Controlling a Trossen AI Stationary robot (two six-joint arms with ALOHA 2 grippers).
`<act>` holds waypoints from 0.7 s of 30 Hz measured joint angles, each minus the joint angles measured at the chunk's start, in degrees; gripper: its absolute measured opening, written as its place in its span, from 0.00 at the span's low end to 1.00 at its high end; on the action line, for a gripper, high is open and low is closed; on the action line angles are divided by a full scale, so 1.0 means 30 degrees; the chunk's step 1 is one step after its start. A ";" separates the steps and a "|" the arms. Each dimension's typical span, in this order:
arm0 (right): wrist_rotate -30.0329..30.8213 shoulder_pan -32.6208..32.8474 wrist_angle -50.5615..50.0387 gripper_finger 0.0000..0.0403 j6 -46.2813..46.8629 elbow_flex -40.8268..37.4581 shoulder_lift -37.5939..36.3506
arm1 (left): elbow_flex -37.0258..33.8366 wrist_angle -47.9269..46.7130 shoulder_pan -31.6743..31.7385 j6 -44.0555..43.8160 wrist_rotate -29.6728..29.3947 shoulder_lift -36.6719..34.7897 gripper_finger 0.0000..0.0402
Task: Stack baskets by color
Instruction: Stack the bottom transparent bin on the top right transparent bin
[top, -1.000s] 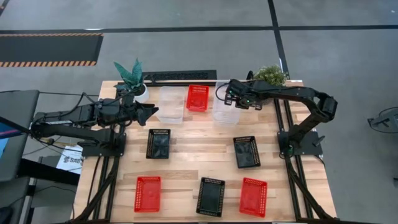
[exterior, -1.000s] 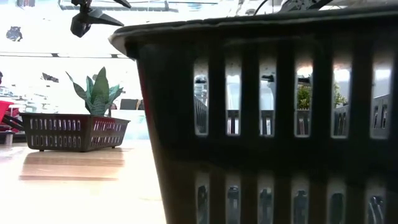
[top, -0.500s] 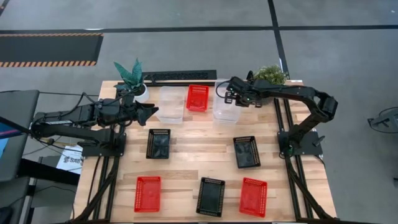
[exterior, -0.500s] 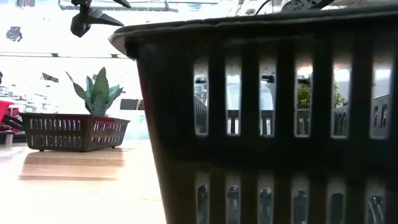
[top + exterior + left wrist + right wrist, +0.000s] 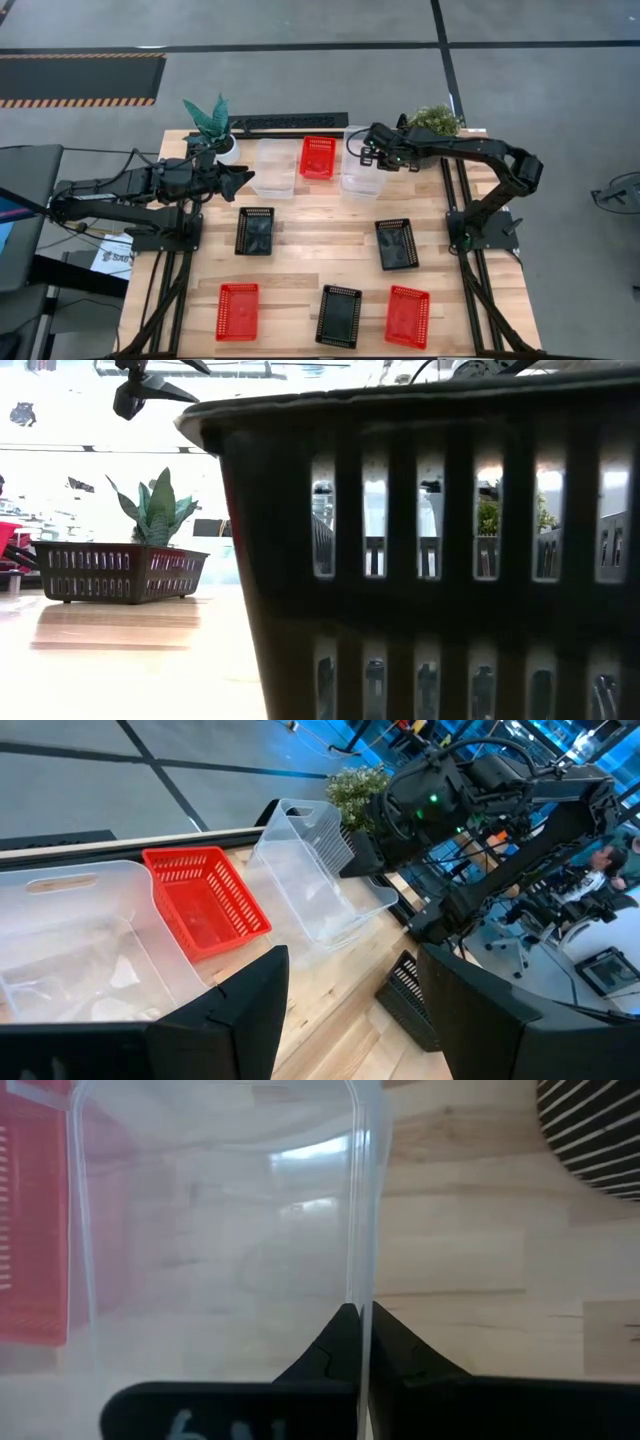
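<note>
Up at the far edge of the table [image 5: 300, 255], the right gripper [image 5: 368, 157] has its fingers pinched shut on the thin side wall of a clear basket [image 5: 360, 170]. The right wrist view confirms it: both dark fingertips [image 5: 335, 1342] are closed with the see-through rim [image 5: 360, 1200] between them. From the left wrist view that clear basket [image 5: 320, 880] looks tipped up on one side, though through transparent plastic it's hard to be sure how much of it is off the wood.

Just beside it sits a red basket [image 5: 318, 156], empty, and next along another clear basket [image 5: 275, 166], also with nothing in it. These three crowd the back edge, between the spiky potted plant [image 5: 210, 122] and the bushy potted plant [image 5: 435, 120], so there's little room there.

The left gripper [image 5: 243, 181] hovers just beside the left-hand clear basket, fingers partly open, holding nothing.

The middle of the table is roomier: one black basket [image 5: 255, 230] on the left and another black basket [image 5: 396, 243] on the right, well apart, with bare planks between them. Along the near edge sit a red basket [image 5: 237, 311], a black basket [image 5: 339, 316] and a further red basket [image 5: 407, 316], spaced out singly. The near black basket [image 5: 430, 550] fills most of the low view.
</note>
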 joint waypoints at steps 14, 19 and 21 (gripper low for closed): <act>0.0007 0.0306 -0.0012 0.06 -0.0038 0.0000 0.0000 | 0.0000 0.0000 0.0003 0.0005 -0.0097 0.0002 0.52; 0.0066 0.0247 -0.0012 0.09 -0.0038 0.0000 0.0002 | 0.0000 0.0000 0.0000 0.0005 -0.0097 0.0002 0.52; 0.0060 0.0178 -0.0005 0.11 -0.0038 0.0001 0.0007 | 0.0000 0.0000 0.0007 0.0005 -0.0097 -0.0005 0.52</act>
